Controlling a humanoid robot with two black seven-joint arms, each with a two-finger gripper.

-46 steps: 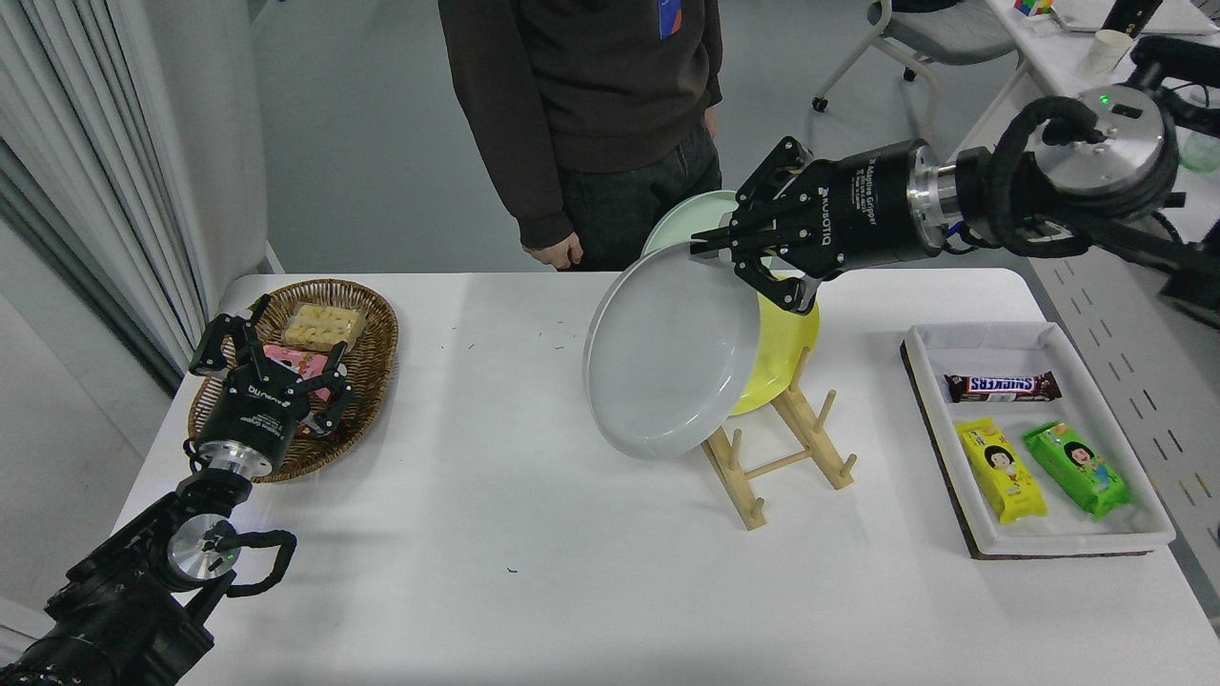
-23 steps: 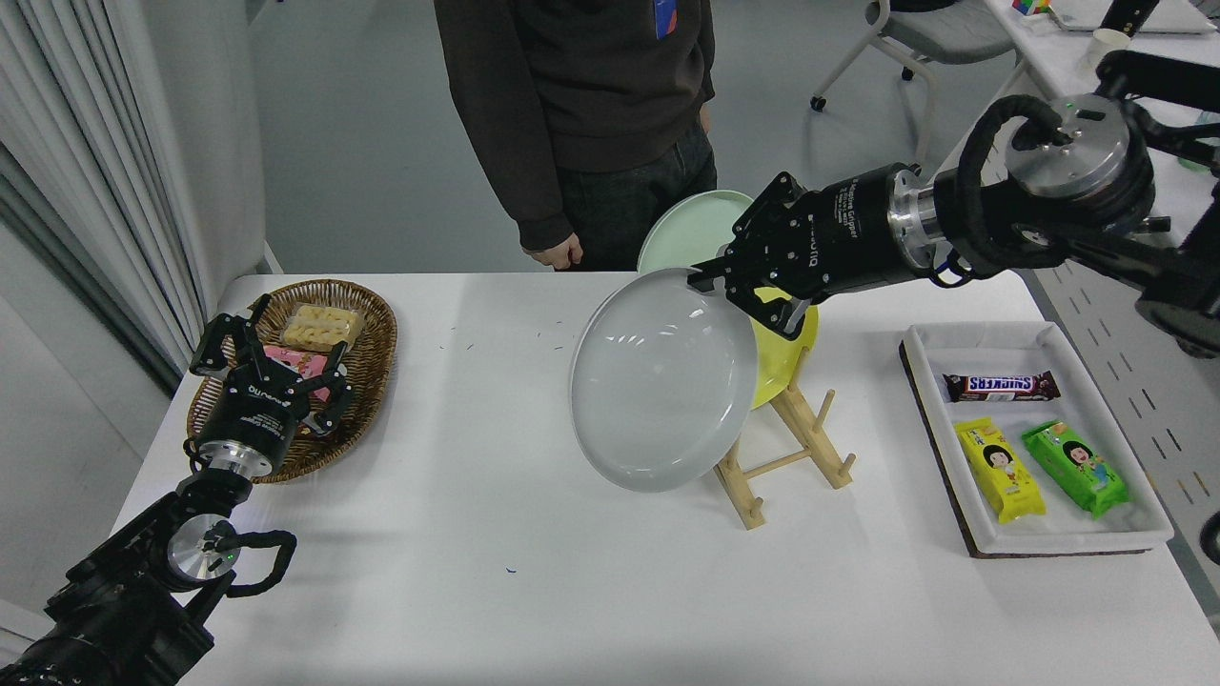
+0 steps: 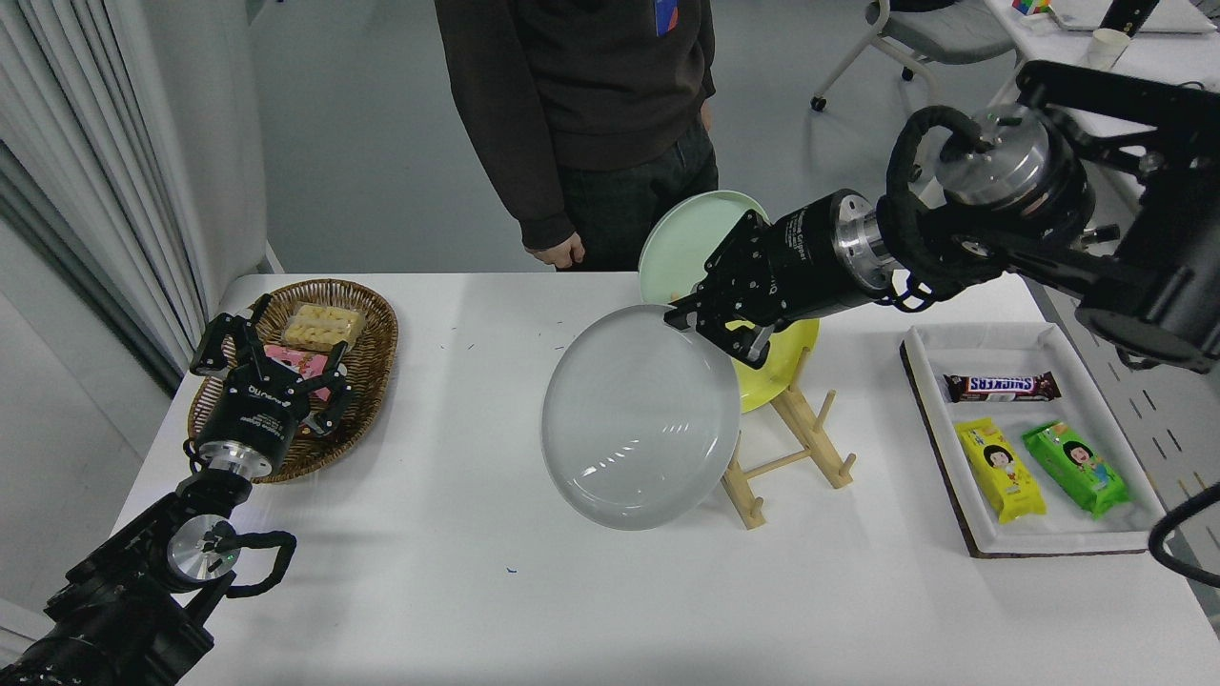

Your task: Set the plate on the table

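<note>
My right gripper (image 3: 701,327) is shut on the upper right rim of the pale grey plate (image 3: 634,419). The plate hangs tilted above the white table (image 3: 477,591), left of the wooden plate rack (image 3: 786,453), with its face turned toward me. A yellow plate (image 3: 786,357) and a mint green plate (image 3: 686,243) still stand in the rack behind the gripper. My left gripper (image 3: 272,357) is parked at the lower left, open over a wicker basket.
The wicker basket (image 3: 367,329) with snacks sits at the left. A white tray (image 3: 1134,514) with a chocolate bar and two snack packs sits at the right. A person in dark clothes (image 3: 572,114) stands at the far side, one hand near the table's edge.
My right gripper has carried the grey plate left and down, away from the rack, and the plate has tipped flatter toward the table. The left arm has not moved.
</note>
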